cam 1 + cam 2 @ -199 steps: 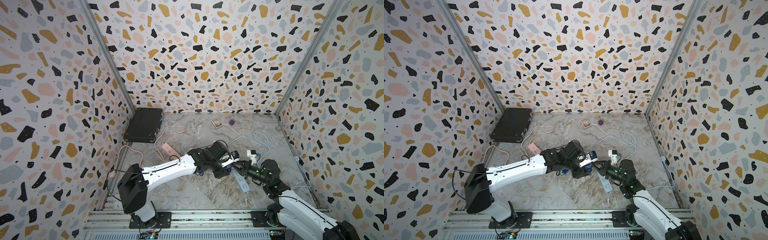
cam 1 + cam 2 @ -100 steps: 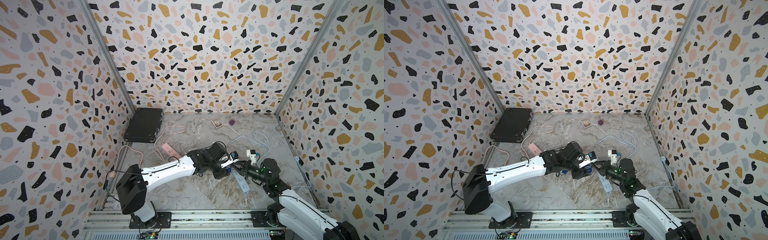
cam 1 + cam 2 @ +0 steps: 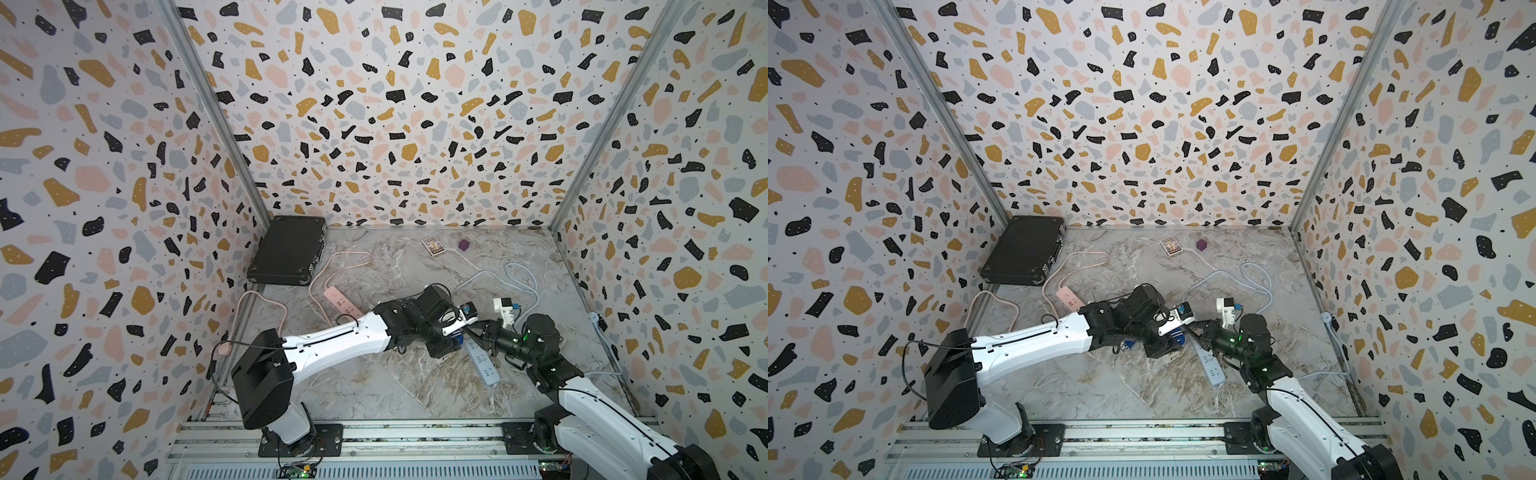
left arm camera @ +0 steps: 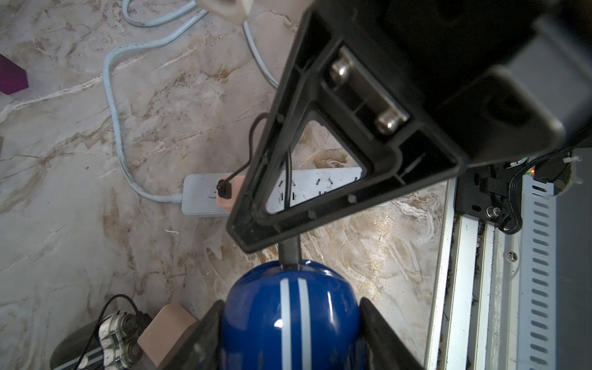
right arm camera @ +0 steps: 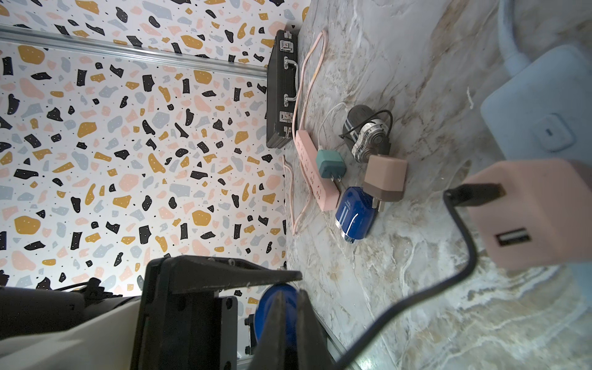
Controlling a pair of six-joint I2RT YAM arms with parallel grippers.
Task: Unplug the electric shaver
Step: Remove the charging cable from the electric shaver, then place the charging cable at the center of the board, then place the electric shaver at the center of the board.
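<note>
The electric shaver (image 4: 290, 314), blue with two white stripes, sits between the fingers of my left gripper (image 4: 290, 320), which is shut on it. A black plug (image 4: 290, 251) goes into its end. From there a black cable (image 4: 248, 160) runs to a pink adapter (image 4: 226, 192) on the light-blue power strip (image 3: 484, 365). My right gripper (image 5: 288, 294) is shut at that plug, right against the shaver's end, with the blue body (image 5: 272, 307) behind its fingers. In both top views the two grippers meet above the strip, left (image 3: 455, 338) and right (image 3: 1200, 332).
On the table behind lie a second blue shaver (image 5: 354, 214), a grey three-headed shaver (image 5: 365, 134), a beige adapter (image 5: 386, 179), a teal charger (image 5: 330, 165), a pink power strip (image 5: 315, 169) and a black case (image 3: 286, 251). A card box (image 3: 433, 246) and purple block (image 3: 464, 245) sit at the back.
</note>
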